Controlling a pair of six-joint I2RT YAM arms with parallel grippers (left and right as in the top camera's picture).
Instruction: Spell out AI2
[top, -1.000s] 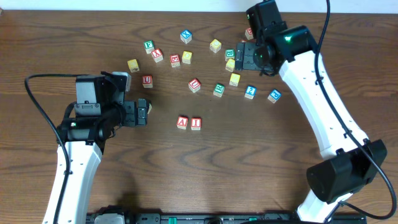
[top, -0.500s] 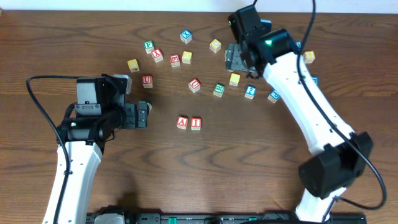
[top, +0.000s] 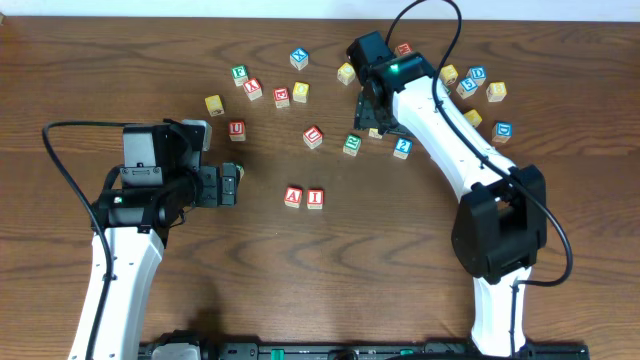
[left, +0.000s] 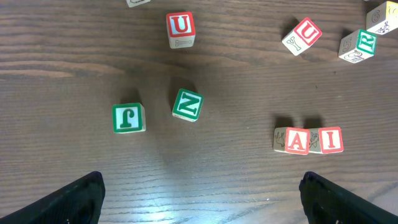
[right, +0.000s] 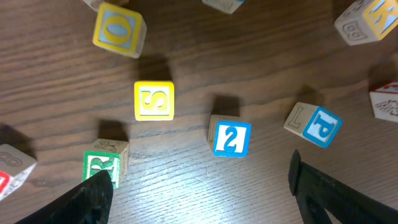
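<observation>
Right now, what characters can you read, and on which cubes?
"A": red A cube
"I": red I cube
"2": blue 2 cube
"S": yellow S cube
"P": blue P cube
"O": yellow O cube
"R": green R cube
"J": green J cube
"N": green N cube
"U": red U cube
"U": tilted red U cube
Others overhead: too small.

Bright, even light gives the blue 2 cube (right: 231, 139) a short soft shadow; the table (right: 199, 193) grain looks sharp.
</observation>
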